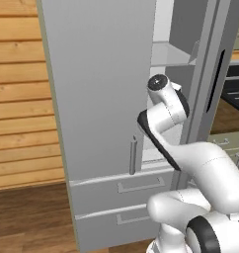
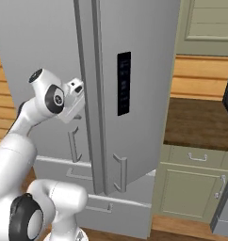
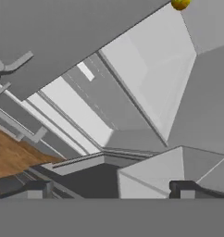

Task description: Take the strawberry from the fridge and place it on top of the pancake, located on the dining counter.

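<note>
The fridge (image 1: 101, 89) is a tall light-grey unit with its left door shut and its right door (image 2: 134, 70) swung open. My arm reaches into the gap between the doors, toward a pale shelf (image 1: 171, 54). In the hand view my gripper (image 3: 111, 189) is open, its two dark fingertips (image 3: 40, 188) wide apart with nothing between them, facing the pale shelved interior (image 3: 151, 78). The strawberry is hidden or out of view. The pancake and the dining counter are out of view.
A small yellow round fruit (image 3: 180, 3) sits at the hand view's top edge. Two drawers (image 1: 121, 185) lie below the doors, with bar handles (image 1: 133, 155). Green cabinets under a dark counter (image 2: 196, 122) stand to the right; a wood-plank wall (image 1: 18, 99) to the left.
</note>
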